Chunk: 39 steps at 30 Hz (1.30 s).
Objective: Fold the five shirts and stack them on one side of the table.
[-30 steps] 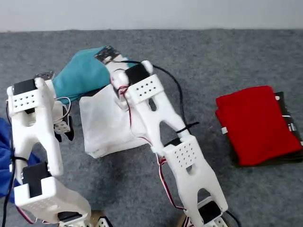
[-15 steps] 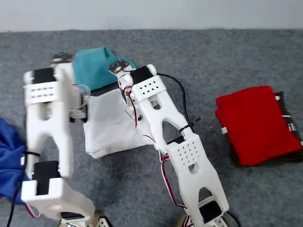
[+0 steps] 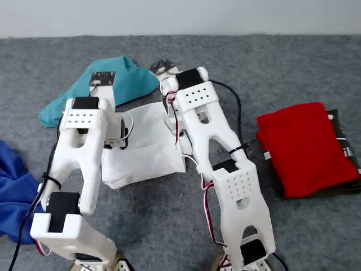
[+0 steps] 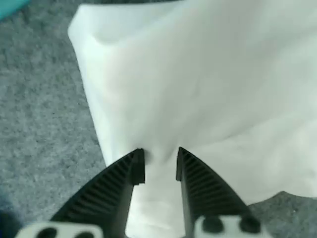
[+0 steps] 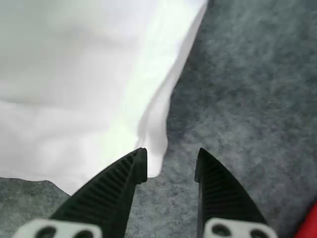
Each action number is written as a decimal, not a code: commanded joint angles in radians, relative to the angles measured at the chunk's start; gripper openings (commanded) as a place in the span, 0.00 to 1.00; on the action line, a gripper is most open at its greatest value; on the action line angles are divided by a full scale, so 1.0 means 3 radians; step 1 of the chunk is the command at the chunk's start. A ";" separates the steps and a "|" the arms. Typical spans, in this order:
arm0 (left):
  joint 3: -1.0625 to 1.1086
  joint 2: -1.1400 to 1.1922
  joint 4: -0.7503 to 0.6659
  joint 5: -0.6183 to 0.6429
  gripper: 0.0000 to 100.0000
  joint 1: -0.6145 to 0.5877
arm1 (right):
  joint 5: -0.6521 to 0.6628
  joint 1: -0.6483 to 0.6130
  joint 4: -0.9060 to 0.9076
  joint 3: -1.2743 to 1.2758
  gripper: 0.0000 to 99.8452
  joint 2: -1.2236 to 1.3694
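Both parted, left gripper [image 4: 159,164] (narrower) and right gripper [image 5: 171,166] overhang white shirt [image 4: 223,74].

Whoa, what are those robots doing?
Two robot arms are folding shirts. Both grippers are open: the left gripper sits over one edge of the white shirt, the right gripper over another. A red shirt lies folded on a dark shirt. A teal shirt and a blue shirt lie crumpled.

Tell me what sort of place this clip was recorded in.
Probably a lab or hobby bench for cloth-folding trials: a table covered in grey felt-like fabric, a left arm and right arm of white plastic side by side, and shirts laid out, such as the folded red shirt and white shirt.
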 commanded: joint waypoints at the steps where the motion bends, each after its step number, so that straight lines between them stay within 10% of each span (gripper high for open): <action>1: 0.0074 -0.0113 -0.0066 0.0036 0.12 0.0020 | -0.0020 0.0018 -0.0003 -0.0010 0.17 0.0018; 39: 0.0115 -0.0153 0.0077 0.0031 0.12 0.0010 | -0.0113 -0.0877 -0.0294 -0.0690 0.15 0.1179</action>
